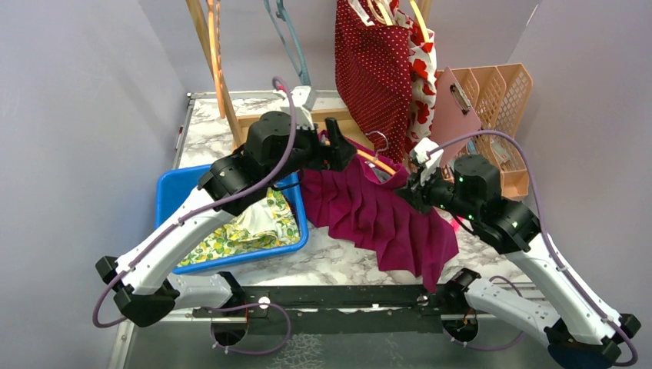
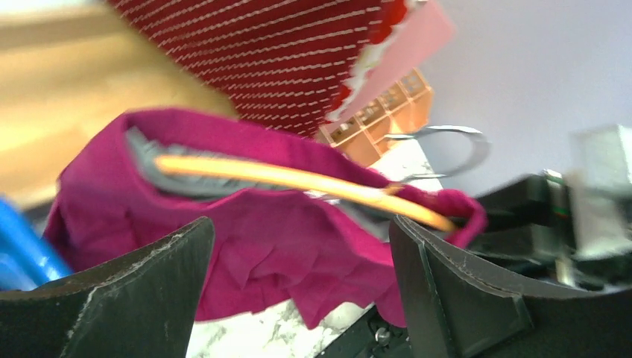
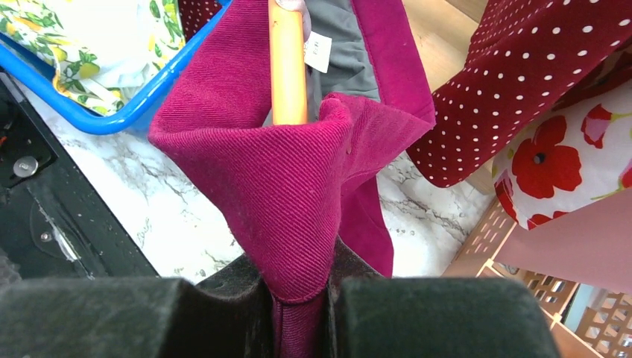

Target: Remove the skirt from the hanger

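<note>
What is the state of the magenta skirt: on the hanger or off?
On: the orange hanger bar runs inside the waistband of the skirt in both wrist views.

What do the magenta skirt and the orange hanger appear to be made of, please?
Skirt: matte woven cloth, perhaps cotton twill; fine diagonal ribs show in the weave. Hanger: smooth orange bar with slight sheen, plastic or painted wood, I cannot tell; its grey hook looks like metal wire.
</note>
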`<action>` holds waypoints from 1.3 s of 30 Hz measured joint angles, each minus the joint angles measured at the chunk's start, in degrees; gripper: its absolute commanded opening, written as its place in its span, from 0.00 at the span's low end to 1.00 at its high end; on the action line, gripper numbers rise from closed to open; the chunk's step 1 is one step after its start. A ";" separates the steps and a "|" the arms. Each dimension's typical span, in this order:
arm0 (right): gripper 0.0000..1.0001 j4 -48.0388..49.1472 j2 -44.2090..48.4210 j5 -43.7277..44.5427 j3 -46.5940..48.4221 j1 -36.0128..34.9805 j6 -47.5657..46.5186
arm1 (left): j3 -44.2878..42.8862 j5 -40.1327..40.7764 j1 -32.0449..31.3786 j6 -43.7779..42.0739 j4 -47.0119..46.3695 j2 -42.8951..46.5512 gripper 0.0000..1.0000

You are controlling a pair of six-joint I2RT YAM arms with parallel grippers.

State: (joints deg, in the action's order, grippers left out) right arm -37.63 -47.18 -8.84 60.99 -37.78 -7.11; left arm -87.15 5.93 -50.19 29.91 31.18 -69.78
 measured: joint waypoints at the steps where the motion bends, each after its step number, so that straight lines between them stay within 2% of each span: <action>1: 0.01 0.02 0.70 -0.02 -0.15 0.00 0.11 | 0.85 0.44 1.09 2.40 1.36 0.50 0.89; 5: 0.01 -0.11 3.02 -0.33 -0.22 0.00 0.09 | 3.30 -0.90 8.70 8.13 5.53 1.75 0.85; 8: 0.01 -0.52 4.37 -1.27 -0.22 0.00 -0.42 | 2.21 -2.32 14.40 9.75 7.56 -0.81 0.84; 12: 0.01 -1.73 5.42 -2.62 -0.22 0.00 -1.09 | 1.75 -3.61 15.21 9.60 8.94 -4.50 0.78; 20: 0.01 -3.41 8.48 -2.64 -0.22 -0.02 -1.53 | 1.97 -3.56 15.82 7.45 9.42 -6.73 0.27; 24: 0.01 -4.04 10.84 -2.56 -0.24 -0.04 -1.42 | 4.92 -2.69 17.27 7.13 8.72 -5.64 0.01; 32: 0.01 -3.41 13.70 0.07 -2.34 -0.17 2.51 | 8.59 -4.92 18.69 7.76 6.29 -4.00 0.00; 39: 0.01 -2.64 16.28 3.78 -4.31 -0.55 5.66 | 16.22 -5.29 18.84 14.34 1.57 2.47 0.00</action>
State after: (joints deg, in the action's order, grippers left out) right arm -40.27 -30.89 -5.06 56.69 -38.33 -1.45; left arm -70.94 0.64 -31.35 44.25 32.75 -67.31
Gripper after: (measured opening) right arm 0.175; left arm 0.020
